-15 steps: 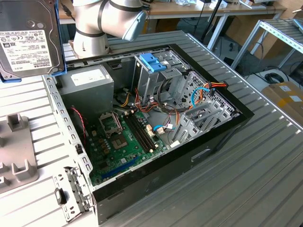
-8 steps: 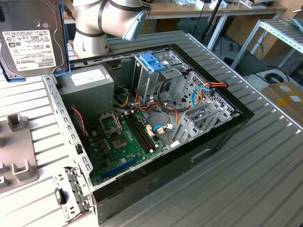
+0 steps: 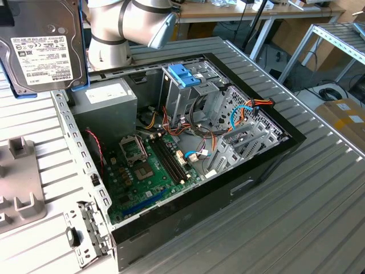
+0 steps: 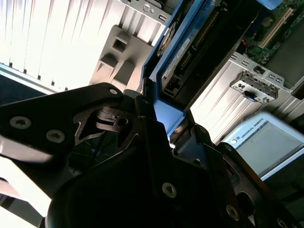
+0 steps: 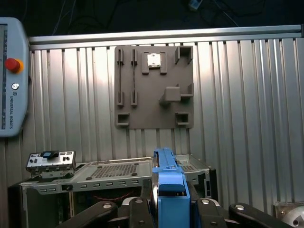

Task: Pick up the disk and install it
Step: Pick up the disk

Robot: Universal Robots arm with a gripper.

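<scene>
Pinching the disk [image 3: 41, 48] by its blue carrier: gripper [image 5: 172, 205] fingers [image 5: 137, 211] pressing in on both sides of the carrier's edge, in both wrist views.

Hanging raised off the table [image 3: 285, 228], label face turned toward the exterior view, at that view's upper left. Lower edge of the disk showing just above the grey power supply [image 3: 105, 100]; whether directly over it or nearer the camera, cannot tell.

Lying open-topped below: computer case [image 3: 256, 165], lid off, interior reachable from above. Sitting inside, from the exterior view's left to right: power supply, motherboard [image 3: 148, 171], metal cage [image 3: 188, 105] wearing a blue bracket [image 3: 182, 74]. Coloured wires crowding the space beside the cage.

Stretching to the exterior view's right of the case: a broad run of ribbed table.

Resting on the table beside the case at the exterior view's left: grey fixture plate [image 5: 154, 88].

Showing at the far edge in the first wrist view: teach pendant [image 5: 12, 76].

Reaching in from the back of the exterior view: arm [image 3: 131, 23].

Counting: one disk, one gripper, one case, one power supply, one cage, one bracket, one plate, one pendant.
</scene>
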